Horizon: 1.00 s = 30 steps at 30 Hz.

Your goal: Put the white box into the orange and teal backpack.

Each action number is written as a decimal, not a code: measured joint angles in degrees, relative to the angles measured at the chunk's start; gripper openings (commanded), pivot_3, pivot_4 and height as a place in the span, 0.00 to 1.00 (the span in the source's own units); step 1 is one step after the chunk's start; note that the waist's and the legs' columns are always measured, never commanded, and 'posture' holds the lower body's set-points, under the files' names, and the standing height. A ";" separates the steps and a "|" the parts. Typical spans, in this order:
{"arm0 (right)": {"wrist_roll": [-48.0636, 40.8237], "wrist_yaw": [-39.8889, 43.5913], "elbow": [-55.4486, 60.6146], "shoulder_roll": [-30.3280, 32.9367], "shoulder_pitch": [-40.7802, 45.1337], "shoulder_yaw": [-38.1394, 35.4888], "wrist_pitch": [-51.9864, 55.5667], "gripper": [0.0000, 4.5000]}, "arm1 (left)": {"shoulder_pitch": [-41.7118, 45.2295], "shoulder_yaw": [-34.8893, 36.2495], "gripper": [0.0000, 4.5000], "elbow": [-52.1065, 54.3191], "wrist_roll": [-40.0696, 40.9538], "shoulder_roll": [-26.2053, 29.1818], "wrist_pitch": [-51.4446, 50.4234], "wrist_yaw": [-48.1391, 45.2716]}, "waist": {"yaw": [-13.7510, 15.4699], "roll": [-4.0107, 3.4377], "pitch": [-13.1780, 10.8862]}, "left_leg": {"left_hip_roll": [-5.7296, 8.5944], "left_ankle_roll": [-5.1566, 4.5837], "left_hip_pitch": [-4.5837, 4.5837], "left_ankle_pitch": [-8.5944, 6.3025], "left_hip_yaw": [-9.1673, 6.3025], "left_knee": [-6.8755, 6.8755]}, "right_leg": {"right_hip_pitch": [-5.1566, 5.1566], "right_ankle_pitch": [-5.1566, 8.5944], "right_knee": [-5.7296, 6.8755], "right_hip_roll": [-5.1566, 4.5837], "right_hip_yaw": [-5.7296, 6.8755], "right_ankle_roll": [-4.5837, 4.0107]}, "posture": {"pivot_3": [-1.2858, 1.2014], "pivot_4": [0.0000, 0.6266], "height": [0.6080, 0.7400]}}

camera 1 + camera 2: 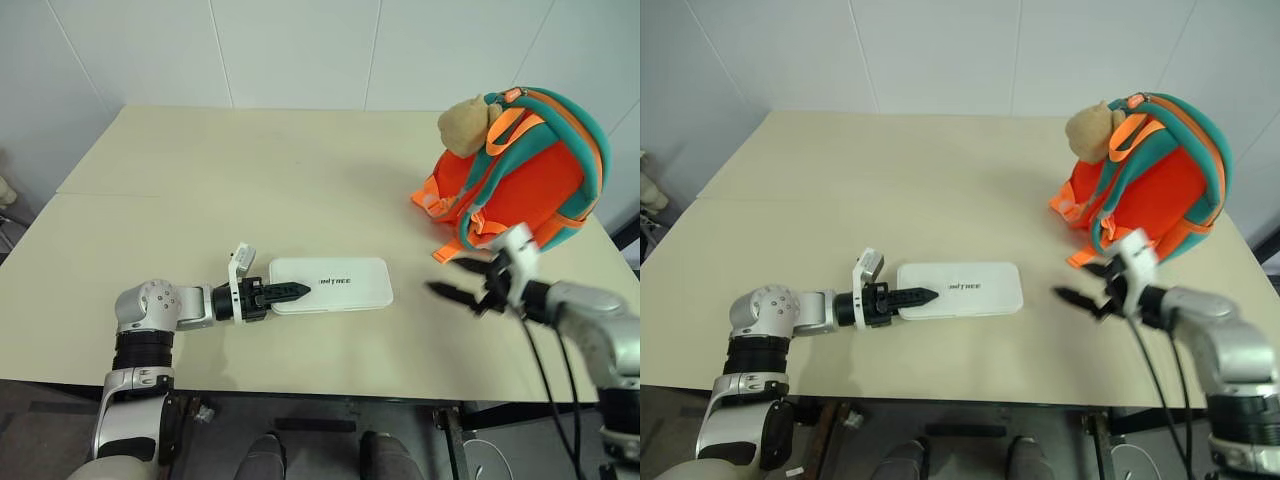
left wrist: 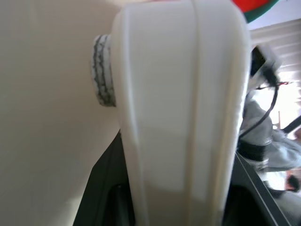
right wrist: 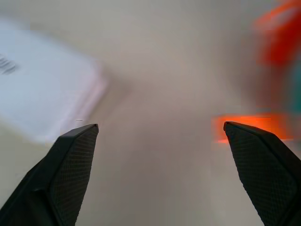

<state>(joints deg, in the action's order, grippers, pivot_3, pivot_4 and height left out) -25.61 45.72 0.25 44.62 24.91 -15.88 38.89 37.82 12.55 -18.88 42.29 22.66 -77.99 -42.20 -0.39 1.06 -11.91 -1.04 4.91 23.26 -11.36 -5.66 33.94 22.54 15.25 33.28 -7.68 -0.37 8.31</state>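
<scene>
- The white box (image 1: 331,284) is clasped at its left end by the left gripper (image 1: 296,291).
- The right gripper (image 1: 462,280) is held wide apart, empty, near the orange and teal backpack (image 1: 525,165).

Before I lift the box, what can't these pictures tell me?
- Backpack opening: both eye views show the strap side; any zipper or mouth is hidden behind it.
- Left gripper hold on the white box: the left wrist view is too close and blurred, the box's end hiding the contact.
- Right wrist view: box and orange strap motion-blurred; right gripper open.
</scene>
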 measured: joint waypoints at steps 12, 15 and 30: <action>7.95 -9.23 -27.40 -9.28 25.79 4.66 -10.28 1.00 | -1.08 0.20 0.31 1.28 0.29 2.69 5.03 -0.54 | -2.06 0.05 0.03 | -0.04 -0.11 0.04 0.12 0.20 -0.15 | 0.04 -0.46 -0.25 0.06 -0.23 0.36 | 0.52 0.24 1.00; 9.01 -9.73 -38.15 -14.18 32.45 5.67 -13.92 1.00 | -2.73 1.39 0.31 3.48 0.77 2.51 5.13 0.10 | -2.35 0.03 0.01 | -0.04 -0.08 0.02 0.12 0.21 -0.30 | 0.16 -0.76 -0.06 0.07 -0.27 0.92 | 0.52 0.24 1.00; 17.54 -13.38 -72.81 -19.57 44.27 6.31 -44.95 0.35 | -9.48 11.69 0.31 11.83 5.15 1.79 6.30 9.18 | -3.25 0.02 -0.01 | -0.05 0.08 -0.09 0.21 0.19 -0.53 | 0.25 -0.64 0.17 0.11 -0.33 0.91 | 0.52 0.24 1.00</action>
<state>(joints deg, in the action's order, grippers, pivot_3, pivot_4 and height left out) -8.07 32.34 -72.56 25.05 69.18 -9.57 -6.06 28.35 24.25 -7.06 47.45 24.46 -71.69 -33.02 -3.64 1.07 -11.92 -1.09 4.99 23.16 -11.15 -5.47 33.41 22.79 14.60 33.45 -7.57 -0.70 9.22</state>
